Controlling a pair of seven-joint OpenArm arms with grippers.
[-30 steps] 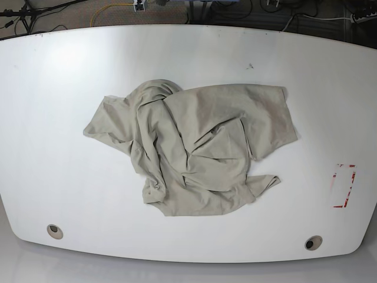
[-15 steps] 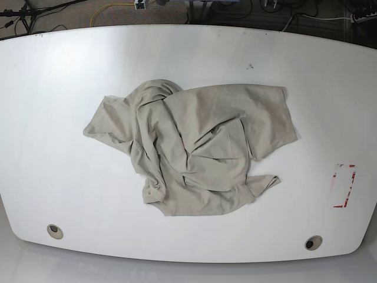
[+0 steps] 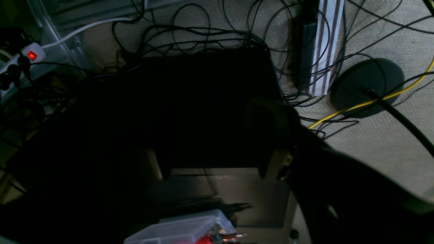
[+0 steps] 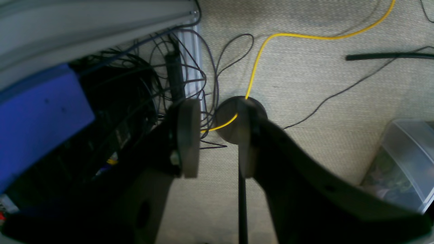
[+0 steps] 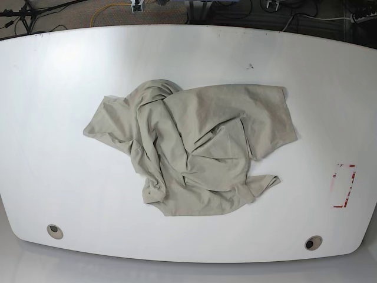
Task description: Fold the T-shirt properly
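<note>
White worktop point(image 5: 53, 165) spreads widest, presumably kept bare for smoothing; amid it lies the T-shirt point(image 5: 206, 147), crumpled, awaiting spreading. Beyond the worktop's far edge, left hand point(image 3: 217, 166) and right hand point(image 4: 218, 139) gape empty, probably parked clear of the cloth.

Base view: both grippers, left point(image 5: 273, 6) and right point(image 5: 137, 7), tiny, cut by top edge. Left wrist view: clear box point(image 3: 190, 228) cropped at bottom.

Bare tabletop point(image 5: 188, 242) surrounds the rumpled T-shirt point(image 5: 200, 147), apparently unobstructed.
</note>
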